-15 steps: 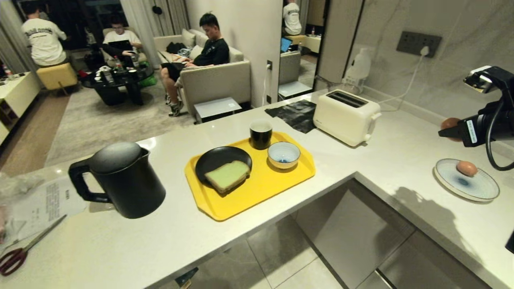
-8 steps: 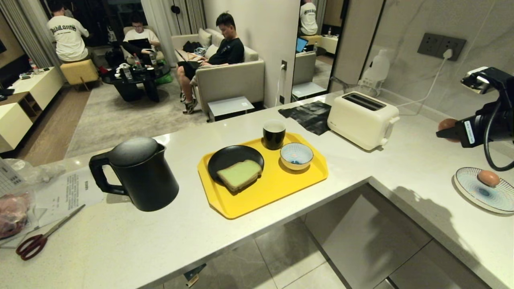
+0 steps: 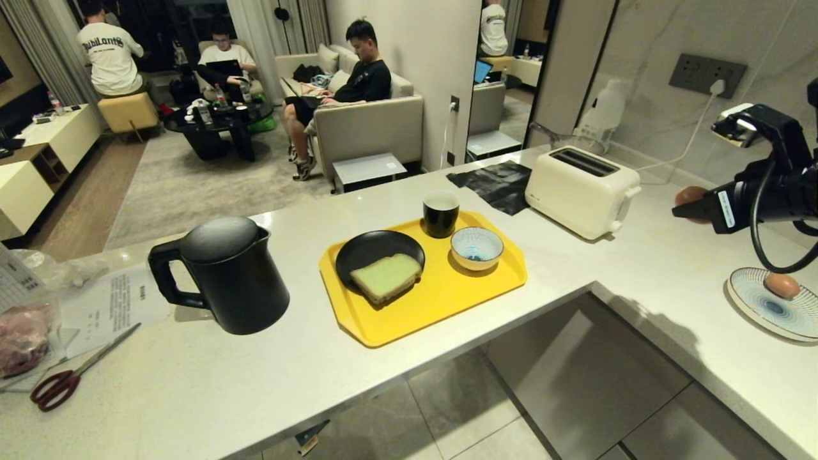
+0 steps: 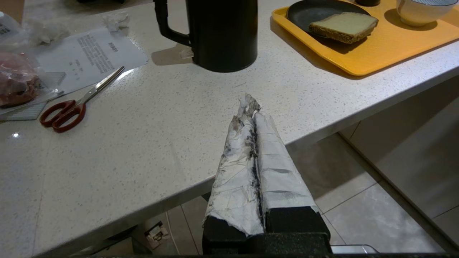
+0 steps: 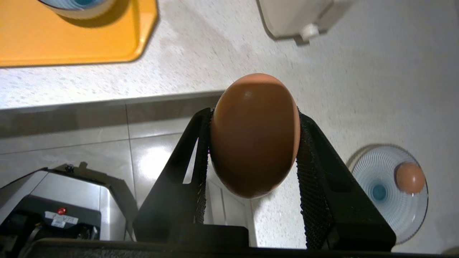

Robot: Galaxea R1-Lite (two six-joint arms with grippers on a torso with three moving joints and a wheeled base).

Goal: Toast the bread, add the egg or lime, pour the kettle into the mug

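My right gripper hangs above the counter's right wing, shut on a brown egg. A second egg lies on a blue-striped plate below it. The green-faced bread rests on a black plate on the yellow tray, beside the black mug and a striped bowl. The black kettle stands left of the tray. A white toaster sits behind. My left gripper, wrapped in white tape, is shut and empty over the counter's front edge.
Red-handled scissors, a printed sheet and a bagged item lie at the counter's left end. A black cloth lies behind the tray. The counter is L-shaped, with open floor in its inner corner. People sit in the room beyond.
The head camera swung, shifting the whole scene to the right. My right gripper, still holding the egg, has moved a little leftward toward the toaster. The left gripper is unmoved.
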